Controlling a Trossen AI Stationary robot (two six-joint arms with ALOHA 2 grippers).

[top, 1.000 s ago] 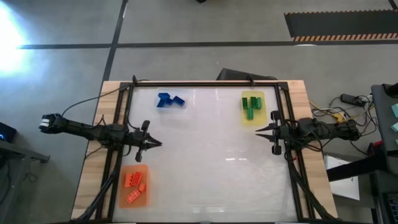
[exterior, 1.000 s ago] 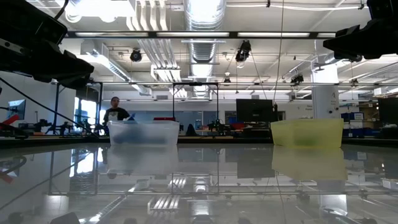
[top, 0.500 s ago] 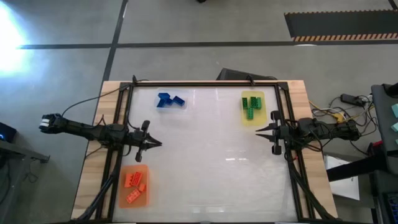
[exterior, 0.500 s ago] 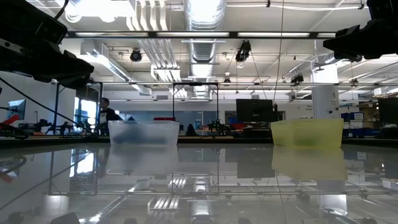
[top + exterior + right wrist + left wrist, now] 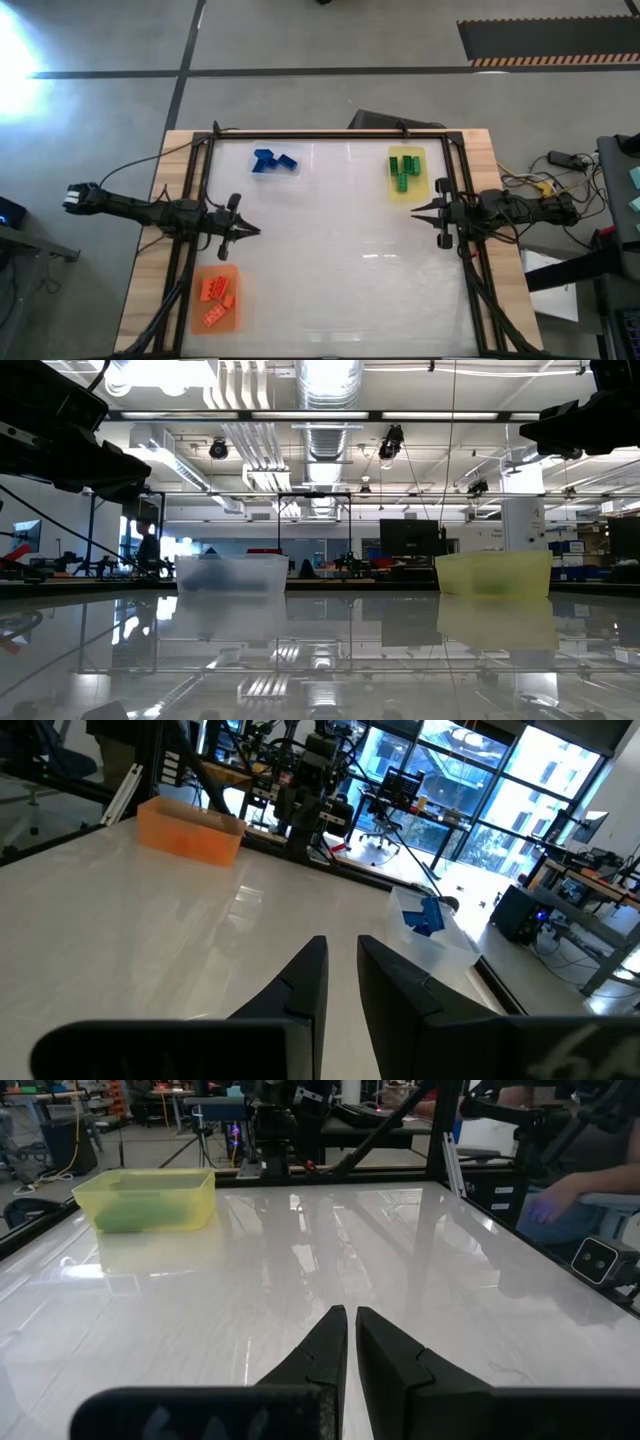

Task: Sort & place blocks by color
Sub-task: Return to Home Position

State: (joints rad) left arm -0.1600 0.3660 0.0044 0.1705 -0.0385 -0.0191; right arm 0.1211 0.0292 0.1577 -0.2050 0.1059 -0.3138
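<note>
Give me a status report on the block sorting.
Left gripper shut, empty, left side; right gripper shut, empty, right side. Blue blocks, green blocks, orange blocks sorted into three separate groups. No obstruction seen.

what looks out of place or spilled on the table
Nothing stands out: blue blocks lie in the clear bin, green blocks in the yellow bin, orange blocks in the orange bin, none loose on the table. The left end effector and right end effector hang empty at its sides.

Blocks (image 5: pixel 273 160) inside three trays (image 5: pixel 408 195): two at far corners of the table (image 5: pixel 330 260), one near-left.
</note>
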